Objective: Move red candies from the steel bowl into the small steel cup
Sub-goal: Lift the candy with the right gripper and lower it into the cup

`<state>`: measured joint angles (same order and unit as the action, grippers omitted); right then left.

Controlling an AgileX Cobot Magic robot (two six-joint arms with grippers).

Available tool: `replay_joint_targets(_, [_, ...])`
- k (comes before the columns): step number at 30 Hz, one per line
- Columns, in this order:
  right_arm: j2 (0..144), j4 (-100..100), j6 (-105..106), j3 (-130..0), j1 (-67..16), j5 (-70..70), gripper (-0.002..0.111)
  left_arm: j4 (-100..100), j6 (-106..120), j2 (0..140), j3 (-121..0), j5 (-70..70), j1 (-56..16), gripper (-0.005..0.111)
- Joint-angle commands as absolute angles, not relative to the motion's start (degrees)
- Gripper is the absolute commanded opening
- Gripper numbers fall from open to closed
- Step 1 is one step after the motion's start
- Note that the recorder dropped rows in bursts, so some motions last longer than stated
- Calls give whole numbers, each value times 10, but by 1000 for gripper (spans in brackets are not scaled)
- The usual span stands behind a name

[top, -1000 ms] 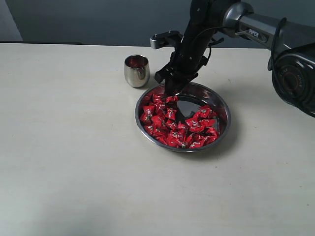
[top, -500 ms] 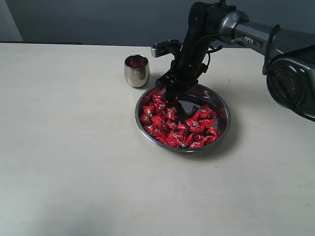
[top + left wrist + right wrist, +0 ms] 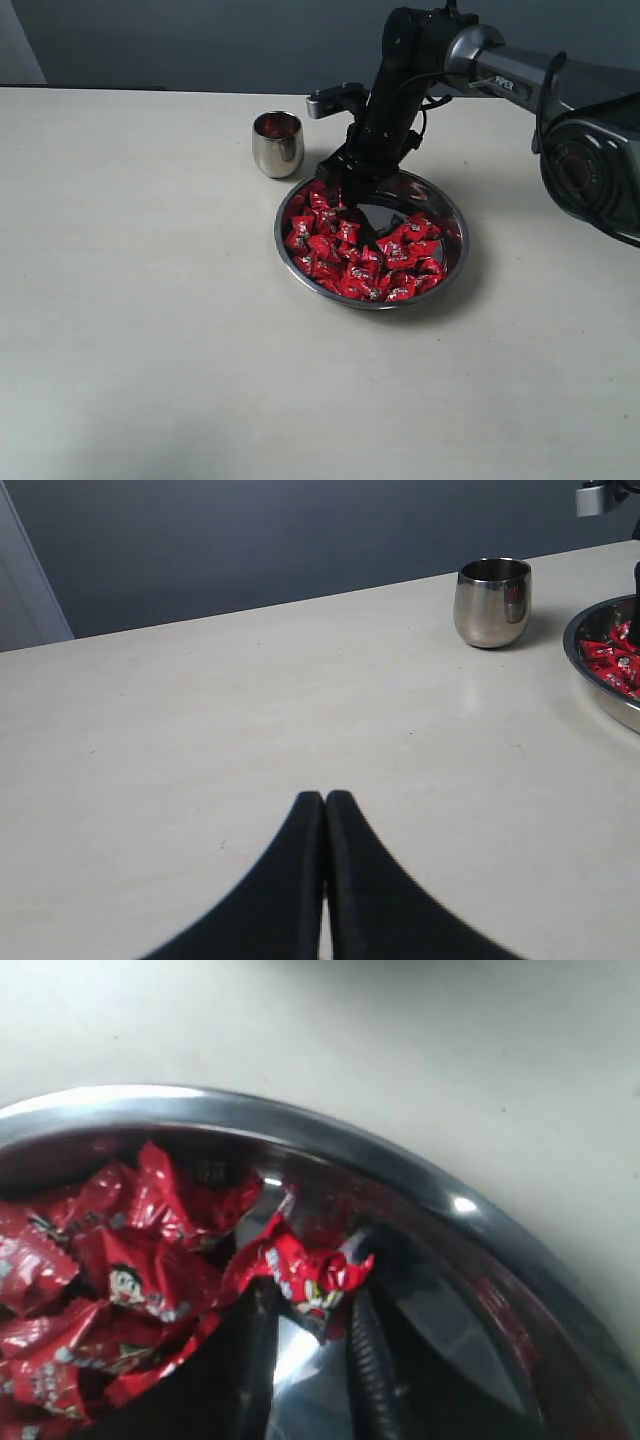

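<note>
The steel bowl point(image 3: 458, 222) sits mid-table, holding many red candies point(image 3: 345, 262) heaped toward its left and front. My right gripper point(image 3: 350, 205) reaches down into the bowl's far left part. In the right wrist view its fingers point(image 3: 365, 1350) stand a narrow gap apart, shut on one red candy point(image 3: 305, 1272) at their tips, just inside the bowl's rim point(image 3: 330, 1140). The small steel cup point(image 3: 277, 143) stands upright just left of and behind the bowl. My left gripper point(image 3: 325, 798) is shut and empty, well above bare table, with the cup point(image 3: 493, 602) and the bowl's edge point(image 3: 600, 695) ahead.
The pale tabletop point(image 3: 150, 300) stretches wide to the left and front of the bowl. A dark wall runs behind the table's far edge. The right arm's links point(image 3: 520, 65) cross above the table's back right.
The right gripper moved slightly farther down among the candies. Bowl and cup have not shifted.
</note>
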<state>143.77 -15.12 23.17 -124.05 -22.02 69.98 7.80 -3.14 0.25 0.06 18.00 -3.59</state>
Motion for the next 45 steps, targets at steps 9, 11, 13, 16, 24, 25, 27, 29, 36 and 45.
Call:
replay_joint_targets(9, [1382, -192, 272, -1243, -222, 678, -1, 78, -35, 0, 0, 177, -42, 0])
replay_joint_targets(11, [1378, -212, 280, -1243, -222, 654, -1, 78, -35, 0, 0, 177, -42, 0])
replay_joint_targets(13, [1378, -235, 308, -1243, -222, 640, -1, 78, -35, 0, 0, 177, -42, 0])
replay_joint_targets(16, [1378, -261, 344, -1243, -222, 619, -1, 78, -35, 0, 0, 177, -42, 0])
replay_joint_targets(24, [1378, -293, 365, -1243, -222, 494, -1, 78, -35, 0, 0, 177, -42, 0])
replay_joint_targets(25, [1378, -301, 372, -1243, -222, 483, -1, 78, -35, 0, 0, 177, -42, 0])
replay_joint_targets(27, [1378, -313, 390, -1243, -222, 472, -1, 78, -35, 0, 0, 177, -42, 0])
replay_joint_targets(29, [1380, -331, 418, -1243, -222, 469, -1, 78, -35, 0, 0, 177, -42, 0])
replay_joint_targets(36, [1392, -344, 471, -1243, -222, 449, -1, 78, -35, 0, 0, 177, -42, 0])
replay_joint_targets(45, [1395, -358, 523, -1243, -224, 446, -1, 78, -35, 0, 0, 177, -42, 0])
